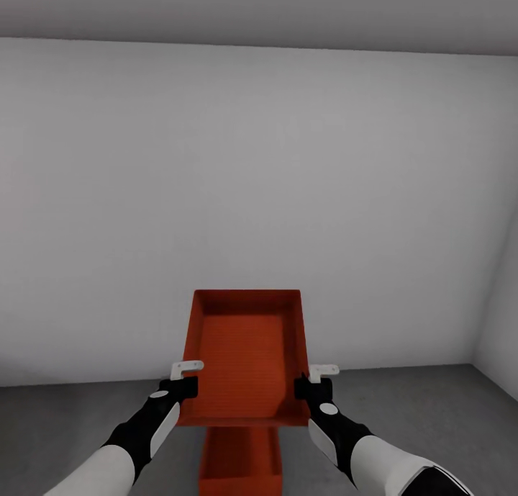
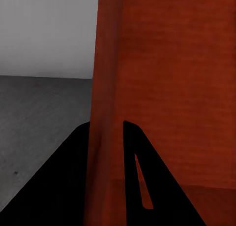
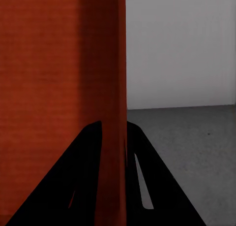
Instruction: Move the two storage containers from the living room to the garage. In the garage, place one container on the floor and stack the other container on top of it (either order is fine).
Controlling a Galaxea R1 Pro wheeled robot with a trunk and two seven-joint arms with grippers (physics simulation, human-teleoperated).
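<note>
You have one storage container [image 1: 248,359] clamped by its side walls between the left end effector [image 1: 181,385] and right end effector [image 1: 315,385], raised above the second container [image 1: 239,461] on the garage floor [image 1: 432,409]; lowering onto it remains.

The grey concrete floor [image 1: 432,424] apparently bears one orange-red container [image 1: 239,461].

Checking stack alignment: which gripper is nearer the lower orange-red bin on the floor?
Neither clearly. The left gripper and right gripper clamp opposite side walls of the raised orange-red open-top bin, above the lower bin.
</note>
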